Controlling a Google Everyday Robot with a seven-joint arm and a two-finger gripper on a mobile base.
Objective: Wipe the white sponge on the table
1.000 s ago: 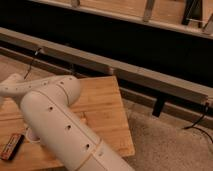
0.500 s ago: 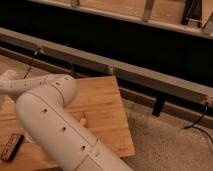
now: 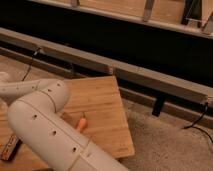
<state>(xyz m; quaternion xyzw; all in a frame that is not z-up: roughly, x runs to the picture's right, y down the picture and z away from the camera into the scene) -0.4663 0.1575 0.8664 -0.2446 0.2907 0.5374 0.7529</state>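
The table [image 3: 105, 107] has a light bamboo plank top and fills the lower left of the camera view. My white arm [image 3: 42, 122] crosses over it from the bottom and bends away past the left edge. My gripper is out of view beyond that left edge. The white sponge does not show; it is hidden by the arm or lies outside the frame.
A small orange object [image 3: 81, 124] lies on the table beside the arm. A dark flat packet [image 3: 10, 146] lies at the table's lower left. A grey rail [image 3: 150, 80] with cables runs behind the table. Speckled floor [image 3: 170, 145] lies to the right.
The arm has swung further left across the table, uncovering more of the top and the small orange object.
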